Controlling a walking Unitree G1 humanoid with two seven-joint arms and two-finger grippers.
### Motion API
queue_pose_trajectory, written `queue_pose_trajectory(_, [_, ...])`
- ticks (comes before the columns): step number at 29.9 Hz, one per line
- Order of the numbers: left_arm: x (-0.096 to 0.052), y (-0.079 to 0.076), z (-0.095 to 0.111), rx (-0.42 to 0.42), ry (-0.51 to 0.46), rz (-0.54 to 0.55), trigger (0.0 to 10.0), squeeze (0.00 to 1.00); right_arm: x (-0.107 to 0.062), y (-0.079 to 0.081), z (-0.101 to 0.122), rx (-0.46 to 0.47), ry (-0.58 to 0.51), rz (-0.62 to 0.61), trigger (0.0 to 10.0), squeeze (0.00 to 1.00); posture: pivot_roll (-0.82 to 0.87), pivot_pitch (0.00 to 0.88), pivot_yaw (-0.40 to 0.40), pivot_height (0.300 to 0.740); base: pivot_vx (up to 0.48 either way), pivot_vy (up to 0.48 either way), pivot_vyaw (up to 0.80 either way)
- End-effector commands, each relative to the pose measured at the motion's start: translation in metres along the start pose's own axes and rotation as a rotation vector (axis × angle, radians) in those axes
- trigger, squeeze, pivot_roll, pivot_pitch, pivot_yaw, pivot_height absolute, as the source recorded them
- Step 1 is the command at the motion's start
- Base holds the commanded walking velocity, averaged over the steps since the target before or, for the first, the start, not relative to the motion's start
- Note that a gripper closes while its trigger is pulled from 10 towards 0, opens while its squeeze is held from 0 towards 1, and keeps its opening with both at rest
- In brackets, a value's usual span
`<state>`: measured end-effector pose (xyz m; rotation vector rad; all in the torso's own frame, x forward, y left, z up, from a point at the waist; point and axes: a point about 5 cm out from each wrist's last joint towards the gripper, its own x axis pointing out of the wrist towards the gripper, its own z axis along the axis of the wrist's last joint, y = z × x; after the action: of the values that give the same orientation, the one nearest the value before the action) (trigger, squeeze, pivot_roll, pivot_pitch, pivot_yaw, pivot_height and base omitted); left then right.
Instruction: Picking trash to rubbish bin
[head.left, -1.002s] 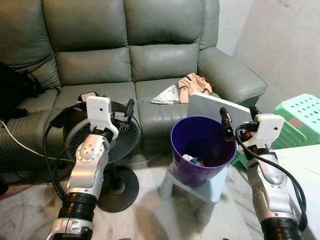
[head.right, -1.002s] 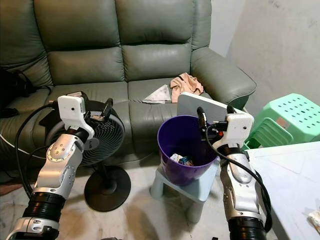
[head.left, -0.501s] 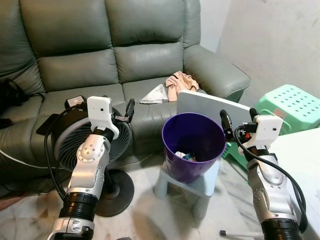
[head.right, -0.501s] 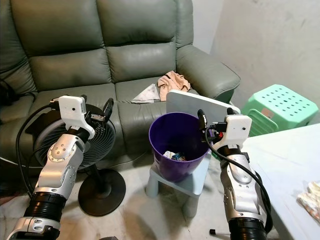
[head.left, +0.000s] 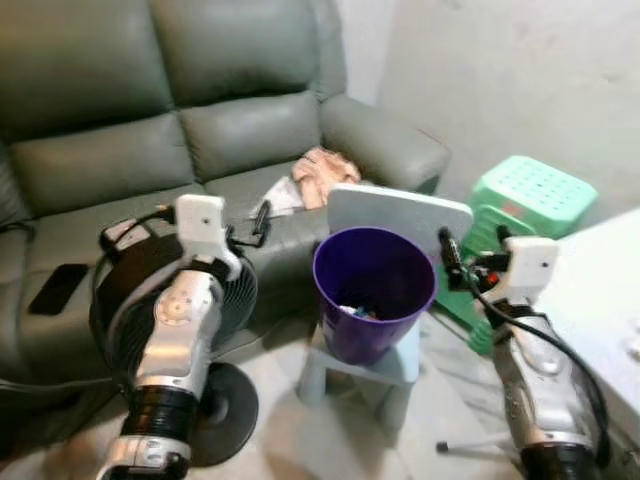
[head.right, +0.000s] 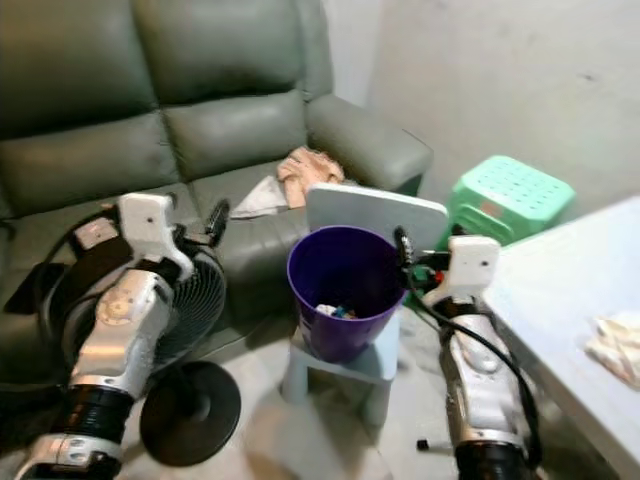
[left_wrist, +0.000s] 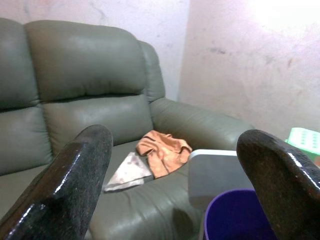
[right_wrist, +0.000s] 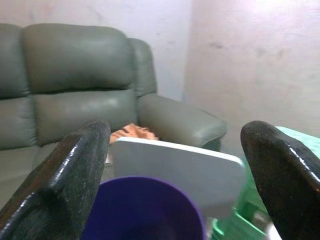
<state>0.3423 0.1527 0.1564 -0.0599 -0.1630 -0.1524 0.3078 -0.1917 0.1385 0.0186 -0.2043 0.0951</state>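
The purple rubbish bin (head.left: 372, 290) sits on a small stool (head.left: 392, 362). The left gripper (left_wrist: 170, 165) and right gripper (right_wrist: 175, 165) hang with fingers apart, holding nothing.

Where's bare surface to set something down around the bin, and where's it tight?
Free: the white table between the right gripper and the crumpled paper; the sofa seat above the fan. Crowded: the bin fills its small stool, a white board leans behind it, and the green stool sits close by.
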Motion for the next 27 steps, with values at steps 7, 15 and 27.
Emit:
queue_pose_trajectory(7, [0.002,-0.014,-0.002,-0.015,0.024,-0.042,10.0,0.00,-0.002,-0.008,0.004,-0.020,0.001,-0.026,10.0,0.00,0.08,0.000,-0.012,0.740,0.000,0.000,-0.76])
queue_pose_trajectory(15, [0.001,-0.018,-0.004,-0.025,0.048,-0.053,10.0,0.00,-0.003,-0.007,0.004,-0.015,0.005,-0.032,10.0,0.00,0.08,0.004,-0.006,0.740,0.000,0.000,-0.76])
queue_pose_trajectory(27, [-0.002,-0.033,-0.008,-0.050,0.065,-0.100,10.0,0.00,-0.009,-0.011,0.002,-0.029,0.031,-0.057,10.0,0.00,0.06,0.024,-0.003,0.740,0.000,0.000,-0.77])
